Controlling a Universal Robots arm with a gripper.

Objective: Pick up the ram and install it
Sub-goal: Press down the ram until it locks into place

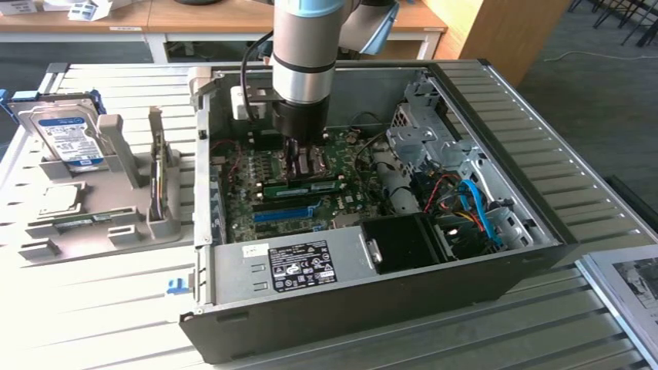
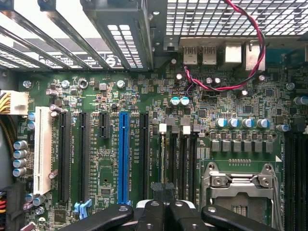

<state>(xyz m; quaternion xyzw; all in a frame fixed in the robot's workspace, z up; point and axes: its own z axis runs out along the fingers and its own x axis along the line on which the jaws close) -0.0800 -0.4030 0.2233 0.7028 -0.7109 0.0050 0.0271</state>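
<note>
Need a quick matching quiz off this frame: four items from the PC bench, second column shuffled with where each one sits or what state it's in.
Column 1:
1. ram
2. hard drive
3. gripper
4. processor chip

Column 2:
A. lying flat on the grey holder, in front of the drive
B. shut, down inside the open case
C. on the motherboard, right under the fingers
D. standing upright in the grey holder, on the exterior view's left

Pairs: 1-C, 2-D, 3-B, 4-A
</note>
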